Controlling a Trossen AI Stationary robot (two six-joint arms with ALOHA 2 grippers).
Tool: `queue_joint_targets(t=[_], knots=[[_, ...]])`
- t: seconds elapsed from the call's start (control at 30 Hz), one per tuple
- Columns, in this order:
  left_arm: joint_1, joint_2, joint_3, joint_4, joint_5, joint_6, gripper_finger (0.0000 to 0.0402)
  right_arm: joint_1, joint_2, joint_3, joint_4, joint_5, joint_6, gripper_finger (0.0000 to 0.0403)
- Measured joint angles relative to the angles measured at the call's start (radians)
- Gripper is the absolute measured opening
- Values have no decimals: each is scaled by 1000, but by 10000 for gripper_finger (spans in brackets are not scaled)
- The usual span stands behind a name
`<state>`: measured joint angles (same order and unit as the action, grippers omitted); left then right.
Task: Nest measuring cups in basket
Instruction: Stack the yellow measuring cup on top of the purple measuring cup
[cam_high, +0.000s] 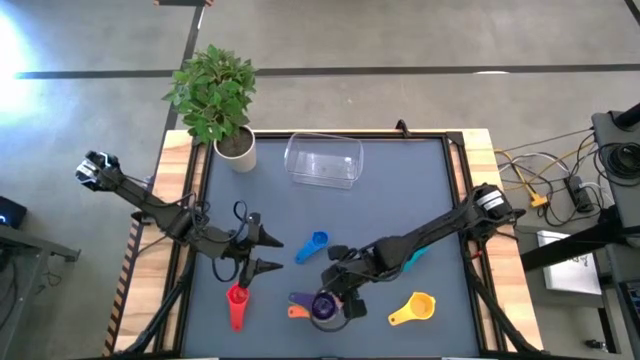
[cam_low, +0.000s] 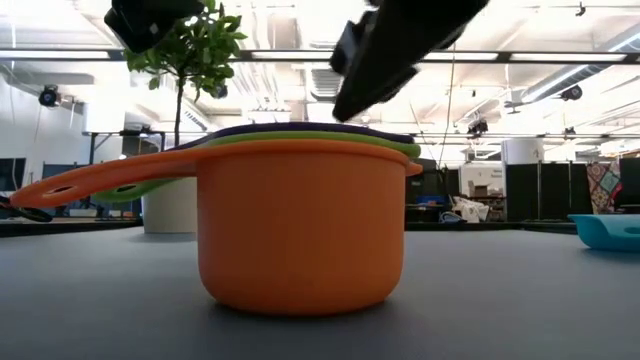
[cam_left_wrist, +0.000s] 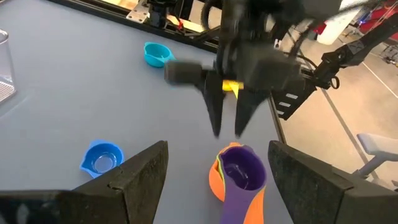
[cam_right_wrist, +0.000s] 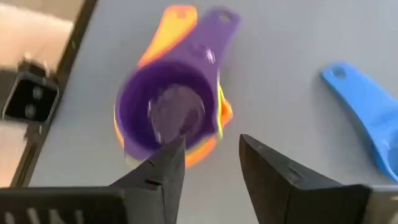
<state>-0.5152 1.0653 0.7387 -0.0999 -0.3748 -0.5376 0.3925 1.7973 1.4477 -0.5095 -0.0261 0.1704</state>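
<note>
Nested orange, green and purple cups (cam_high: 322, 306), handles pointing left, sit under the open right gripper (cam_high: 343, 292).

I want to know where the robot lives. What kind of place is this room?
Probably a big robot lab or workshop. The low view shows a high ceiling with strip lights behind the orange cup. From above, cables trail over a bare concrete floor beside the table.

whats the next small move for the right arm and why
Probably lift clear and go for the blue cup. The right gripper hangs open just above the purple cup, already nested with green in the orange cup, holding nothing.
</note>
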Motion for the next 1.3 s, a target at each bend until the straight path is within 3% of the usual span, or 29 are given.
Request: queue_joint_targets(t=[0.17, 0.33, 0.47, 0.7, 1.07, 1.3], knots=[[-5, 0, -1, -7, 0, -3, 260, 64, -92, 3, -140, 11, 22, 154], [-8, 9, -14, -6, -11, 2, 260, 174, -149, -18, -255, 99, 147, 138], [-8, 37, -17, -1, -25, 4, 260, 258, -178, -47, -374, 131, 311, 127], [-8, 77, -18, 62, -26, 6, 260, 345, -216, -140, -507, 92, 598, 136], [-8, 88, -18, 94, -19, 10, 260, 369, -260, -338, -519, 44, 833, 178], [-8, 88, -18, 94, -14, 9, 260, 369, -338, -477, -385, -15, 885, 191]])
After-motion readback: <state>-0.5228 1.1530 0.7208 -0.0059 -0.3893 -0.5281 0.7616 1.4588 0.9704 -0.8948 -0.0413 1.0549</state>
